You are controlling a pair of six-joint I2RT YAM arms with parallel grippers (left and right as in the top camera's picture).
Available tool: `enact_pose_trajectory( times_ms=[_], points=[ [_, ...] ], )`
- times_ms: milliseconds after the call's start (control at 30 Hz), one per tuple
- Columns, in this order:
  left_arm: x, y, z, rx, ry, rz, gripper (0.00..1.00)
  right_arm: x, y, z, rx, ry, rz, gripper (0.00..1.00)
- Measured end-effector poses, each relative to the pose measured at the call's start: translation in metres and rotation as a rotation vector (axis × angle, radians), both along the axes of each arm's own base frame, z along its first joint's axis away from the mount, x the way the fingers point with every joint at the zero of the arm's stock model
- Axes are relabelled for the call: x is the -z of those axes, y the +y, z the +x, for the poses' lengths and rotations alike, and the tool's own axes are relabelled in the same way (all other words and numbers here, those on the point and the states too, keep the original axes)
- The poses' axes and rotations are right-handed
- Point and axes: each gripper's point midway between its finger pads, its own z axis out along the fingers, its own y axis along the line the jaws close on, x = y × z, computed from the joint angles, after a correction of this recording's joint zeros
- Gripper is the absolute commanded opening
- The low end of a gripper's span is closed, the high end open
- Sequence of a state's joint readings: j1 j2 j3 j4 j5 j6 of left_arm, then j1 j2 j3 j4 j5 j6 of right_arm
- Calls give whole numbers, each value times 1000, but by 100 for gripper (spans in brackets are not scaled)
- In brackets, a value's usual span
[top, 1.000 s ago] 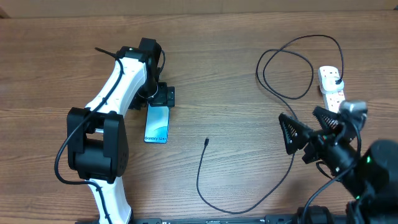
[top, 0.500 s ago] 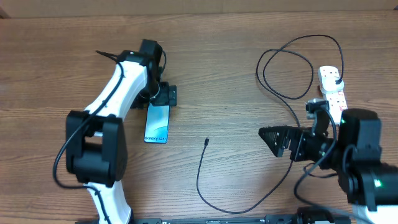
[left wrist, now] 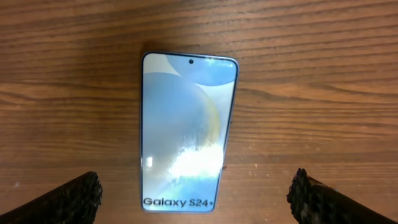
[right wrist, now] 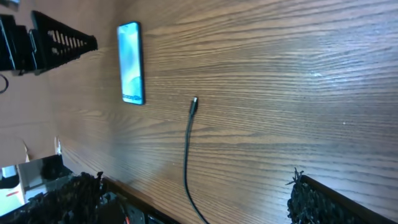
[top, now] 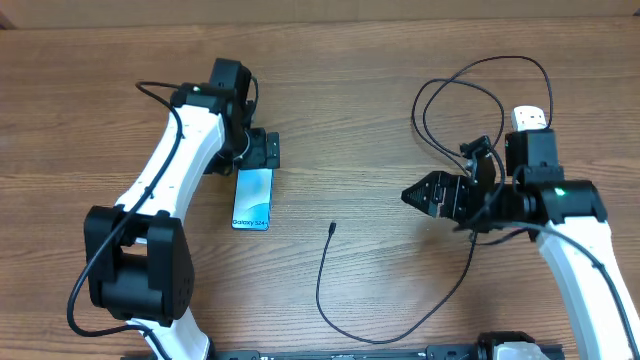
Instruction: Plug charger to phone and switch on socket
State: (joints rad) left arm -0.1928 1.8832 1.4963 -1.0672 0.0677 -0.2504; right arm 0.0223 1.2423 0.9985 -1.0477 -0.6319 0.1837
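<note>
The phone [top: 252, 198] lies flat on the wooden table, its light blue screen reading "Galaxy S24+". It fills the middle of the left wrist view [left wrist: 186, 130]. My left gripper [top: 258, 150] is open just behind the phone's far end, fingers wide apart. The charger is a thin black cable [top: 330, 300] with its connector tip [top: 332, 228] lying free right of the phone, and it loops back to a white plug in the socket [top: 530, 120] at the far right. My right gripper [top: 430, 195] is open and empty, above the table right of the tip. The right wrist view shows the tip [right wrist: 194, 102] and phone [right wrist: 130, 62].
The cable makes large loops [top: 470, 100] on the table behind my right arm. My right arm hides most of the white power strip.
My right arm has swung down and leftward from the right, its open gripper now pointing left toward the cable tip. My left gripper has shifted slightly by the phone's far end.
</note>
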Motion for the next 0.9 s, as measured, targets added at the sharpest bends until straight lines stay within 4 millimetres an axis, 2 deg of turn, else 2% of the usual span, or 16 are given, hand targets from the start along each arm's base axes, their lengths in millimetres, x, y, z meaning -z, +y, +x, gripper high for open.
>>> enact_pose_trajectory(
  times_ms=[167, 433, 600, 900],
  points=[
    [22, 0, -3, 9, -7, -3, 100, 21, 0, 10, 0, 60, -1, 100],
    [52, 0, -9, 21, -22, -6, 100, 56, 1, 3, -5, 127, -3, 100],
    [61, 1, -11, 23, -28, -6, 100, 64, 2, 0, -7, 127, -3, 100],
    [80, -5, -17, 45, -49, -4, 100, 63, 2, 3, -6, 114, -2, 100]
  ],
)
